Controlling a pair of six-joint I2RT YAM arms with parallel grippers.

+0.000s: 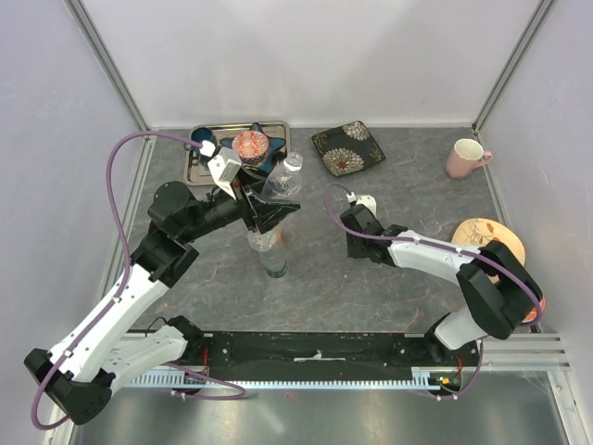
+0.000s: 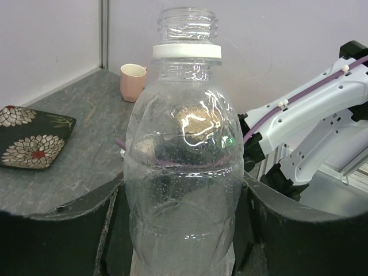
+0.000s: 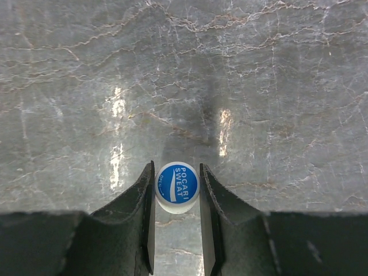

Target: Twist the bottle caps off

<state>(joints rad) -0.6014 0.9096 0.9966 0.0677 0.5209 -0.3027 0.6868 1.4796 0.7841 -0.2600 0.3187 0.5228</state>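
The left pincer [image 2: 184, 192] clamps the clear bottle [image 2: 184, 115], neck bare; right of that bottle, the right pincer [image 3: 176, 171] pinches the blue-and-white cap [image 3: 177, 185] over the bench [image 3: 230, 86] — a thin rim grip, so it may slip and roll.

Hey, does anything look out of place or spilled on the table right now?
Nothing spilled or damaged. The clear bottle in the left end effector has an open neck; a blue-and-white cap sits pinched in the right end effector.

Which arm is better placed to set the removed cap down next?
Right: the right gripper holds the blue-and-white cap over the table; the left gripper is clamped on the uncapped bottle.
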